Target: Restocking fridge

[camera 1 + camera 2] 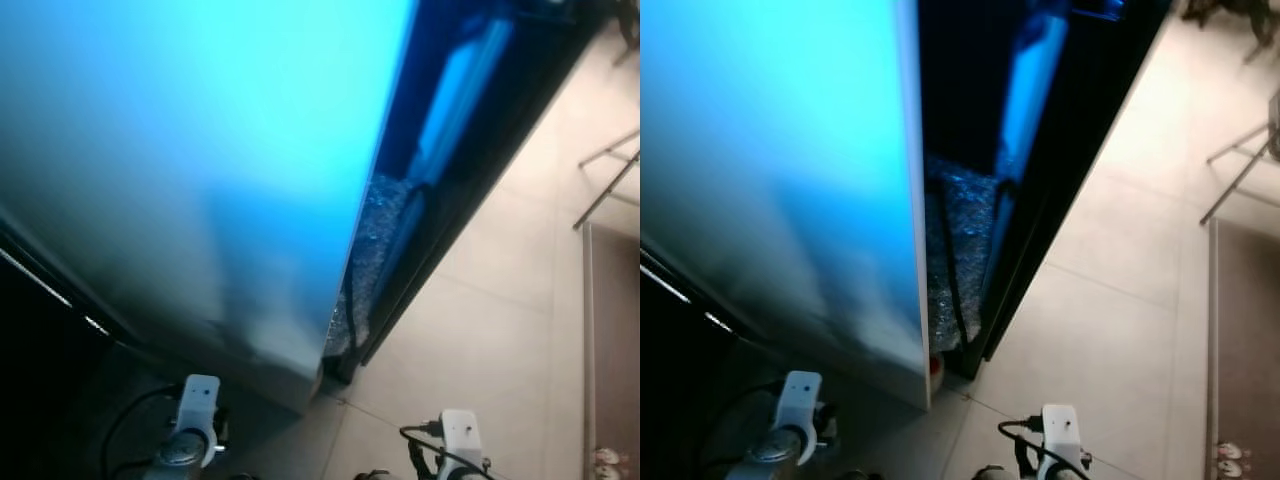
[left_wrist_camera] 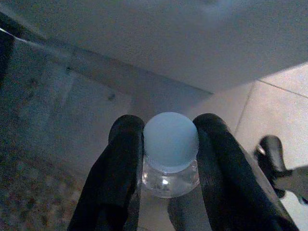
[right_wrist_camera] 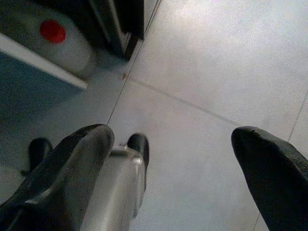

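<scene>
Here the fridge door (image 1: 790,180) stands ajar, its blue-lit face close ahead, with a dark gap (image 1: 960,150) beside it leading inside. The tiled floor (image 1: 1120,300) lies to the right. The left gripper (image 2: 168,159) is clamped on a clear bottle (image 2: 171,175) just under its pale blue cap (image 2: 171,139) — low, near the door's bottom edge. The right gripper (image 3: 175,154) hangs spread and empty. Best to swing the door wider with the free right gripper first — then lift the bottle upright to a shelf.
</scene>
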Robot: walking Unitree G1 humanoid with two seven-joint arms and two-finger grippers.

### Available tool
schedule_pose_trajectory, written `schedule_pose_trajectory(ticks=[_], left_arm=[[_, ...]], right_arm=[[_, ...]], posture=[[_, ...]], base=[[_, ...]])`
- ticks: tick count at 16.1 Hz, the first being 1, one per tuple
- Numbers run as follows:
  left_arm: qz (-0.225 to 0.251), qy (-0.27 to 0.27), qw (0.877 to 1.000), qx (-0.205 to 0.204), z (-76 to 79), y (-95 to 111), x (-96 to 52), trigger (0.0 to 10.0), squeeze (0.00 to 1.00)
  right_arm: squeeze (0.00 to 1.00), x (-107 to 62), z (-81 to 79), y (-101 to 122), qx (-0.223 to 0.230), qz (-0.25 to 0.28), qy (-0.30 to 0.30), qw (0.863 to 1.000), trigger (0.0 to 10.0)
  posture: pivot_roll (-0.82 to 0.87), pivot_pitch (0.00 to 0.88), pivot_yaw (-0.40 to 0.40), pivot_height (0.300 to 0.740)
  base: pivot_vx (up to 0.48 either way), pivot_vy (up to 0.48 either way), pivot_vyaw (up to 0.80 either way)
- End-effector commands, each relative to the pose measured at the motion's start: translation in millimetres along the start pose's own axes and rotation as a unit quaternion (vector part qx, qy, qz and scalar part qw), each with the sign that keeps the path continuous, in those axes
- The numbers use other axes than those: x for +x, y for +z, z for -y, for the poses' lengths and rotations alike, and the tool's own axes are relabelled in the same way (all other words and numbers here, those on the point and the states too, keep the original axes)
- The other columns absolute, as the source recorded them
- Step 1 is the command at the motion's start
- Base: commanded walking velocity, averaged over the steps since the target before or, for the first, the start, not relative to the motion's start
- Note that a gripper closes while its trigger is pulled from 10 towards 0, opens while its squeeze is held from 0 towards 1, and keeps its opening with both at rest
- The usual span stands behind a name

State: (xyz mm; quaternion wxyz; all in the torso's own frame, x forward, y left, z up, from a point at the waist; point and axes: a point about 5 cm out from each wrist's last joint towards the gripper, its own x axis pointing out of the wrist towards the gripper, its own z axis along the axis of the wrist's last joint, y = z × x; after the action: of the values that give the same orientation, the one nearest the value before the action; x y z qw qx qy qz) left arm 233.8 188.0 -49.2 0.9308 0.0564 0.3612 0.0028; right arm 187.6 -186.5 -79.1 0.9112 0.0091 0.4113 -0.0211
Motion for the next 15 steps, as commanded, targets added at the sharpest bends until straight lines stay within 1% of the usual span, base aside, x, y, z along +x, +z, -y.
schedule_pose_trajectory(ticks=[1, 2, 3, 4, 5, 6, 7, 8, 9, 10, 11, 15], left_arm=[[-0.017, 0.002, 1.0, 0.006, -1.3, -8.7, -2.3, 10.0, 0.0], [-0.017, 0.003, 1.0, 0.006, -1.6, -9.2, -2.4, 10.0, 0.0], [-0.021, 0.004, 1.0, 0.006, -3.2, -11.8, -3.1, 10.0, 0.0], [-0.021, 0.005, 1.0, 0.006, -3.4, -12.1, -3.4, 10.0, 0.0], [-0.02, 0.006, 1.0, 0.006, -3.7, -12.1, -3.6, 10.0, 0.0], [-0.02, 0.007, 1.0, 0.006, -4.2, -12.2, -3.9, 10.0, 0.0], [-0.019, 0.008, 1.0, 0.006, -4.5, -11.9, -4.1, 10.0, 0.0], [-0.016, 0.01, 1.0, 0.006, -4.7, -10.9, -4.2, 10.0, 0.0], [-0.013, 0.011, 1.0, 0.006, -5.0, -9.8, -4.3, 10.0, 0.0], [-0.013, 0.011, 1.0, 0.006, -5.1, -9.6, -4.3, 10.0, 0.0], [-0.012, 0.011, 1.0, 0.007, -5.2, -9.1, -4.4, 10.0, 0.0], [-0.001, 0.011, 1.0, 0.007, -2.1, -3.7, -5.0, 10.0, 0.0]], right_arm=[[0.0, -1.7, 3.7, -3.2, 0.005, 0.004, -0.007, 1.0, 10.0], [0.0, -0.7, 5.6, 4.3, 0.002, 0.023, -0.008, 1.0, 10.0], [0.0, 0.5, 11.0, 18.3, -0.002, 0.058, -0.016, 0.998, 10.0], [0.0, 1.4, 12.0, 28.3, -0.003, 0.082, -0.023, 0.996, 10.0], [0.0, 3.1, 7.3, 43.6, -0.006, 0.117, -0.03, 0.993, 10.0], [0.0, 3.0, 6.7, 54.4, -0.001, 0.146, -0.033, 0.989, 10.0], [0.0, 2.2, 6.3, 60.3, 0.0, 0.166, -0.033, 0.986, 10.0], [0.0, 0.7, 4.3, 66.2, -0.013, 0.19, -0.029, 0.981, 10.0], [0.0, -2.6, 0.5, 74.2, -0.029, 0.229, -0.021, 0.973, 10.0], [0.0, -4.0, -0.7, 76.7, -0.034, 0.243, -0.019, 0.969, 10.0], [0.0, -6.6, -3.1, 81.4, -0.043, 0.266, -0.014, 0.963, 10.0], [0.0, -17.6, -14.4, 99.1, -0.044, 0.344, 0.008, 0.938, 10.0]], posture=[[-0.1, 0.187, -0.049, 0.74], [-0.1, 0.187, -0.049, 0.74], [-0.1, 0.187, -0.05, 0.74], [-0.1, 0.187, -0.05, 0.74], [-0.1, 0.187, -0.051, 0.74], [-0.1, 0.186, -0.052, 0.74], [-0.1, 0.185, -0.054, 0.74], [-0.1, 0.185, -0.054, 0.74], [-0.1, 0.183, -0.054, 0.74], [-0.11, 0.183, -0.054, 0.74], [-0.11, 0.183, -0.053, 0.74], [-0.11, 0.176, -0.057, 0.74]], base=[[0.0, 0.0, 0.0], [0.0, 0.0, 0.0], [0.0, 0.0, 0.0], [0.0, 0.0, 0.0], [0.0, 0.0, 0.0], [0.0, 0.0, 0.0], [0.0, 0.0, 0.0], [0.0, 0.0, 0.0], [0.0, 0.0, 0.0], [0.0, 0.0, 0.0], [0.0, 0.0, 0.0], [0.0, 0.0, 0.0]])
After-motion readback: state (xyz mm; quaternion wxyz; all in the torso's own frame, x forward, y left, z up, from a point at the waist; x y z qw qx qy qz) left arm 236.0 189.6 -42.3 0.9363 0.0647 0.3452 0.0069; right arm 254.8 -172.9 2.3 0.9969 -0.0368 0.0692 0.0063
